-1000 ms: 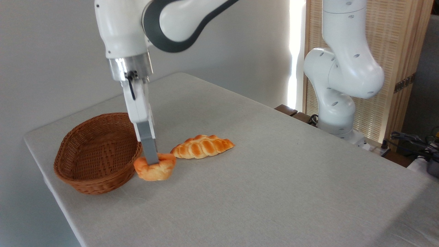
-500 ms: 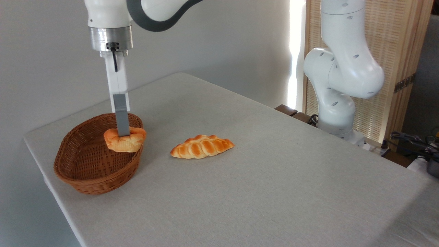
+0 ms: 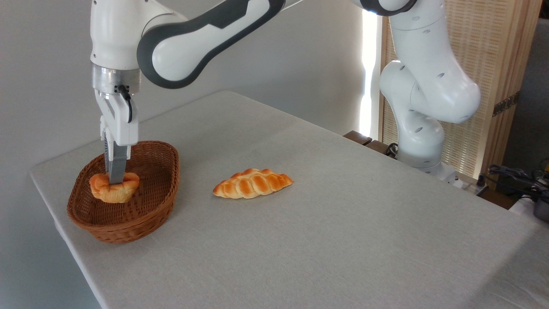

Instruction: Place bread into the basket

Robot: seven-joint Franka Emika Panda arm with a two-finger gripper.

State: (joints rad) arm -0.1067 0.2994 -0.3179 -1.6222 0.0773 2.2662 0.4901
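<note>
The bread [image 3: 113,188] hung inside the basket [image 3: 141,214], clamped in the end effector [image 3: 116,180], and I reckoned an early release might bounce it over the rim.

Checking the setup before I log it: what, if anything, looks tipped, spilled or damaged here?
Nothing stands out. The basket sits upright on the table, the gripper holds the bun inside it, and the braided loaf lies flat and intact.

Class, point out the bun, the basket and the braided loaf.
bun [image 3: 112,193], fixed camera, its pale front side.
basket [image 3: 128,225], fixed camera, its outer front wall.
braided loaf [image 3: 252,183], fixed camera, its top middle.
</note>
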